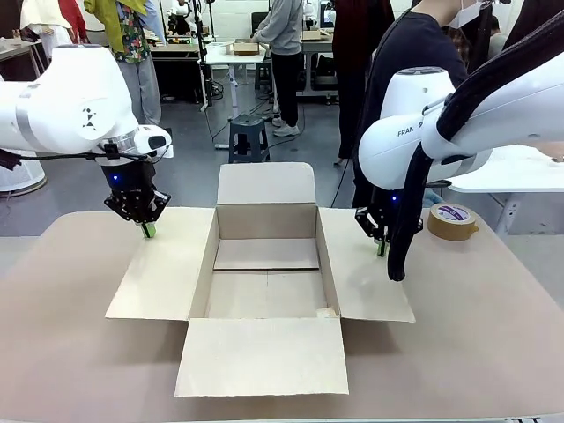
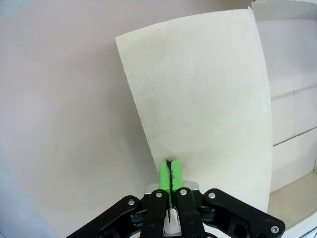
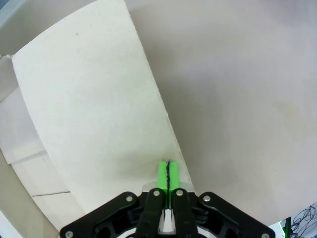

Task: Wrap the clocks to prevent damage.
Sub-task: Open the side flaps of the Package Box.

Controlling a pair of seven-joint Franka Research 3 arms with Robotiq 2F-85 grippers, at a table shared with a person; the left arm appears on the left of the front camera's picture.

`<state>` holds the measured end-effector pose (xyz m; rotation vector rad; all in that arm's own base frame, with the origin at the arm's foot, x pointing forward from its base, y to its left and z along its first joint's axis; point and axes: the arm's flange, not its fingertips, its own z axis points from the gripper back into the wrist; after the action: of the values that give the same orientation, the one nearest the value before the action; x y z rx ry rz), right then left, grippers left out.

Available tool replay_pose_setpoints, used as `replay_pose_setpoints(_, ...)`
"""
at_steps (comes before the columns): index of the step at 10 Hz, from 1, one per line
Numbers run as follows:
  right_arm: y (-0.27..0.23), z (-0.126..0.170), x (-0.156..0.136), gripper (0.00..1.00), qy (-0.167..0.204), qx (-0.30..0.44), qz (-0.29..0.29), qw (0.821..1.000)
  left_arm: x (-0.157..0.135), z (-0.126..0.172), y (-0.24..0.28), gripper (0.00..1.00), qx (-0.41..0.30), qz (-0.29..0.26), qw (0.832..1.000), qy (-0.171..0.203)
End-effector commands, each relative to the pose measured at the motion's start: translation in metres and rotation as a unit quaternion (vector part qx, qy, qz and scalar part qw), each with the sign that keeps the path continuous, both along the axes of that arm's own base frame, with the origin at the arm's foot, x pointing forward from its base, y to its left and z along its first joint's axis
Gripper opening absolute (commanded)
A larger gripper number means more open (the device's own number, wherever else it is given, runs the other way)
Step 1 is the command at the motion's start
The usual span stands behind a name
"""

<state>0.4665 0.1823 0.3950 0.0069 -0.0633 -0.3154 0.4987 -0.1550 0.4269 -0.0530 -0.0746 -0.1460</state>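
Observation:
The clocks are out of view. An open brown cardboard carton point(image 1: 267, 221) stands in the middle of the table with all its flaps open and nothing inside. My left gripper point(image 1: 148, 231) point(image 2: 171, 171) is shut, with nothing between its green pads, and its tip comes down on the far outer corner of the left flap point(image 1: 163, 264) point(image 2: 208, 99). My right gripper point(image 1: 382, 249) point(image 3: 168, 173) is also shut and empty, its tip down on the outer edge of the right flap point(image 1: 361, 278) point(image 3: 94, 109).
A roll of brown tape point(image 1: 452, 221) lies on the table at the far right, just beyond my right arm. A person in a dark top point(image 1: 414, 44) stands at the far side behind that arm. A white side table point(image 1: 511, 172) lies farther right.

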Motion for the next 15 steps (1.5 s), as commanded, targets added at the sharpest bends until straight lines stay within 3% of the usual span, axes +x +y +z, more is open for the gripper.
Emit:
replay_pose_setpoints(1, 0.000, -0.010, 0.004, 0.01, -0.001, 0.021, 0.011, 1.000, -0.002, -0.017, 0.004, 0.01, -0.046, 0.003, 0.999, -0.009)
replay_pose_setpoints(6, -0.004, -0.023, 0.008, 0.01, 0.008, 0.032, 0.012, 0.999, -0.003, -0.052, 0.008, 0.01, -0.011, 0.005, 1.000, 0.007)
replay_pose_setpoints(10, -0.006, -0.019, 0.004, 0.01, 0.010, 0.043, 0.046, 0.998, -0.005, -0.038, 0.011, 0.01, -0.048, 0.000, 0.999, 0.001)
replay_pose_setpoints(11, -0.004, -0.020, 0.008, 0.01, 0.015, 0.024, 0.011, 1.000, -0.003, -0.051, 0.007, 0.01, -0.022, 0.006, 1.000, 0.013)
replay_pose_setpoints(15, -0.004, -0.020, 0.008, 0.01, 0.015, 0.024, 0.011, 1.000, -0.003, -0.051, 0.007, 0.01, -0.022, 0.006, 1.000, 0.013)
